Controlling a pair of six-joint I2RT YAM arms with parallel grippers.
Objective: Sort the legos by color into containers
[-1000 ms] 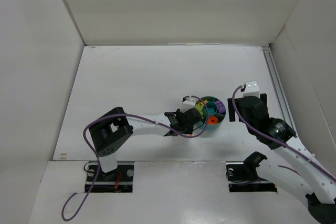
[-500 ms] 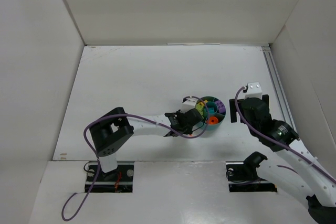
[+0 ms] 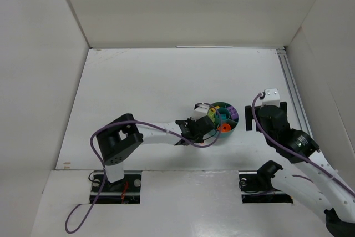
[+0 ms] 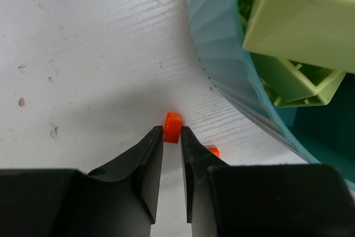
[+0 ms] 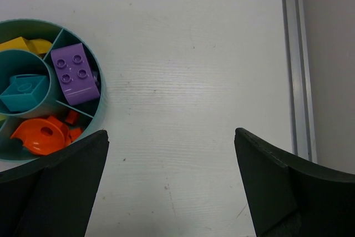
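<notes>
I'm closing the left gripper on an orange bit (image 4: 172, 126), jaws not yet clamped on it, on the table at the dish's (image 4: 222, 65) 8 o'clock. The right gripper (image 5: 172, 192) is hovering at the dish's 3 o'clock, jaws wide apart.

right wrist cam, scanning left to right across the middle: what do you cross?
teal plastic brick in the centre cup → purple four-stud plastic brick → outer wall of the round teal plastic dish → bare white table → grey metal rail
</notes>
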